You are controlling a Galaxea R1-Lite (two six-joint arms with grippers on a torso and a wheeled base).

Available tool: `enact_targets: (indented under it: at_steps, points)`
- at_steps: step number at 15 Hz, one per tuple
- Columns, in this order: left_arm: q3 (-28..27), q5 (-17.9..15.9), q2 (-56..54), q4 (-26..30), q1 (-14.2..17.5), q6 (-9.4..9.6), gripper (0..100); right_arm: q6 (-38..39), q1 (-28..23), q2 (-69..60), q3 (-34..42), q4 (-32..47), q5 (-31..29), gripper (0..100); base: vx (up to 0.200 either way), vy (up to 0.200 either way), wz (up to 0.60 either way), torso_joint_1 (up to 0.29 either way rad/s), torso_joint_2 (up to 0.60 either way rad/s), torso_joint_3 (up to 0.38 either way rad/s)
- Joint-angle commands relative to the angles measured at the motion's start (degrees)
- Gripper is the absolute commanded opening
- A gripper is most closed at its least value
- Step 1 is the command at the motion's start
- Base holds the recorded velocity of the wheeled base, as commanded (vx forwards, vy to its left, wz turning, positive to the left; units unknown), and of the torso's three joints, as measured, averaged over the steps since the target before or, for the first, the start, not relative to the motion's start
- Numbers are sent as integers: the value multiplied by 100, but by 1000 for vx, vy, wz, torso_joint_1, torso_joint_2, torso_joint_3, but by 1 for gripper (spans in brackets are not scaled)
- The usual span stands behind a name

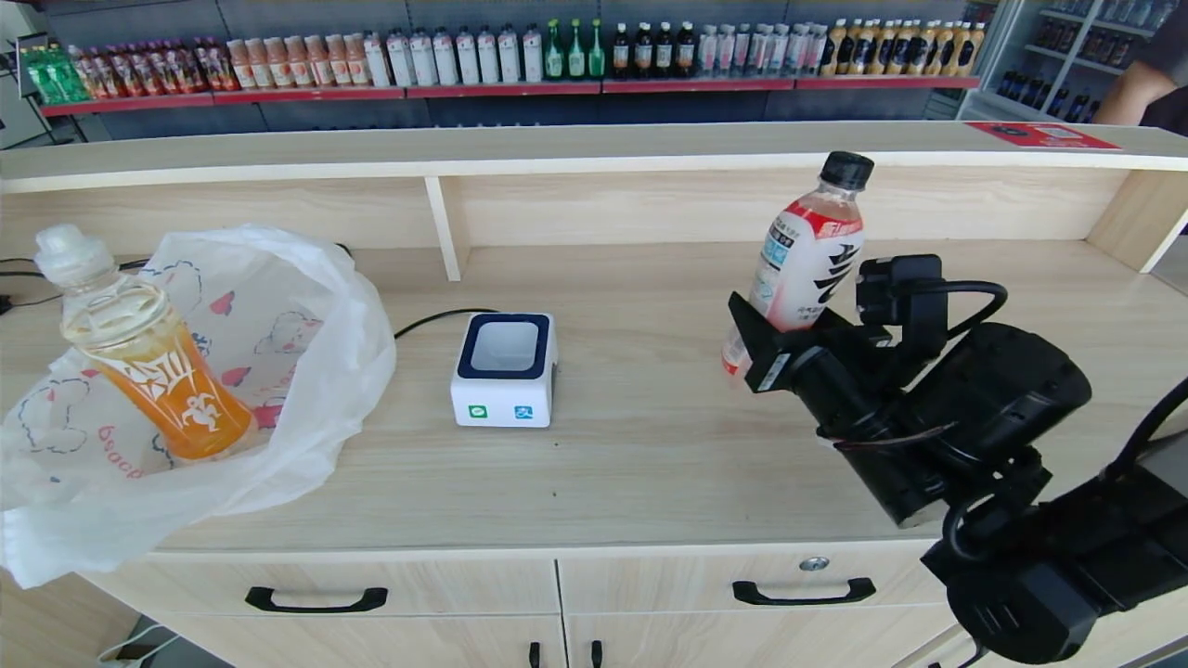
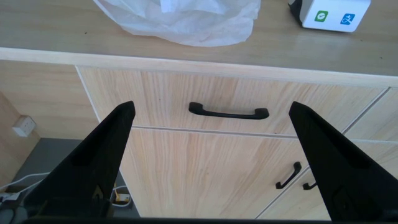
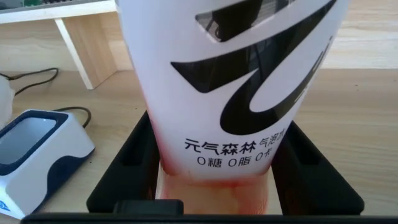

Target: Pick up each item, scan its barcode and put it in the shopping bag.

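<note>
- Right arm [image 1: 974, 417]: black, extended forward over the counter [image 1: 650, 445], with a cable looped above the wrist [image 1: 914, 306].
- Right gripper [image 1: 789, 334]: fingers [image 3: 134, 165] closed on either side of the lower part of a bottle [image 1: 807, 260], which stands nearly upright between them, cap uppermost.
- Left gripper [image 2: 210, 109]: held low, in front of and below the counter edge. Its two black fingers [image 2: 93, 168] are spread wide apart with nothing between them.
</note>
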Motion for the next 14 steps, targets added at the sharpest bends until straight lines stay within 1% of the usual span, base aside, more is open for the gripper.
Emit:
enact_targets:
  at_steps: [1,2,3,4,5,6,9,11,14]
  points:
    - [0,0,0,0,-2,5,100,-7,245,-474,451,-6,-10,0,0,0,0,0,0,0]
    - [0,0,0,0,-2,5,100,2,263,-606,750,-6,-10,0,0,0,0,0,0,0]
    - [0,0,0,0,-2,5,100,20,281,-720,820,-6,-10,0,0,0,0,0,0,0]
    - [0,0,0,0,-2,5,100,64,448,-826,890,-6,-19,0,0,0,0,0,0,0]
    - [0,0,0,0,-2,5,100,143,711,-896,1004,-6,-28,0,0,0,0,0,0,0]
    - [0,0,0,0,-2,5,100,160,1098,-949,1066,-6,-28,0,0,0,0,0,0,0]
    - [0,0,0,0,-2,5,100,336,2082,-887,1004,-6,-28,0,0,0,0,0,0,0]
    - [0,0,0,0,-2,5,100,398,2355,-747,917,-6,-19,0,0,0,0,0,0,0]
    - [0,0,0,0,-2,5,100,776,2724,-773,785,-6,-19,0,0,0,0,0,0,0]
